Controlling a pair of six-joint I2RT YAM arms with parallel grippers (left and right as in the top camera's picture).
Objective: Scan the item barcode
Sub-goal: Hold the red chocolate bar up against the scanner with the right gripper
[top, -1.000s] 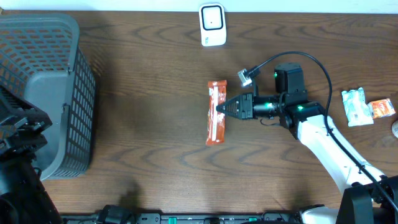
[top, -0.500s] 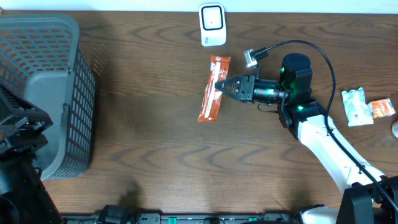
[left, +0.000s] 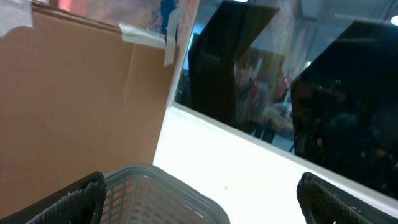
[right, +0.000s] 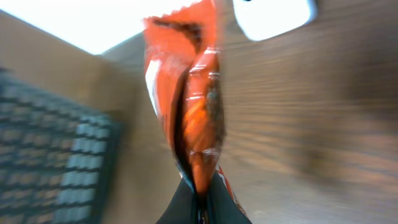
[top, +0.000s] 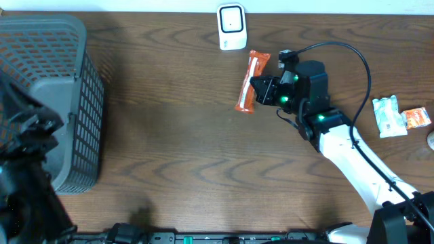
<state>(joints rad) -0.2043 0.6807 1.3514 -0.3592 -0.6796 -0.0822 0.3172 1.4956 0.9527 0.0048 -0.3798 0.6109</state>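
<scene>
Dark wood tabletop [top: 169,149] lay wide open below and left of the scanner [top: 231,27]. Right gripper [top: 256,87] was clamped on the orange packet [top: 246,95], just below-right of the scanner, clear of its edge. Left gripper [left: 200,198], jaws spread wide, hung over the grey basket [top: 47,102] rim, far left of the scanner.

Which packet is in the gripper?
The long orange packet, pinched by the right gripper near the scanner; the white packet and small orange packet lie far right.
</scene>
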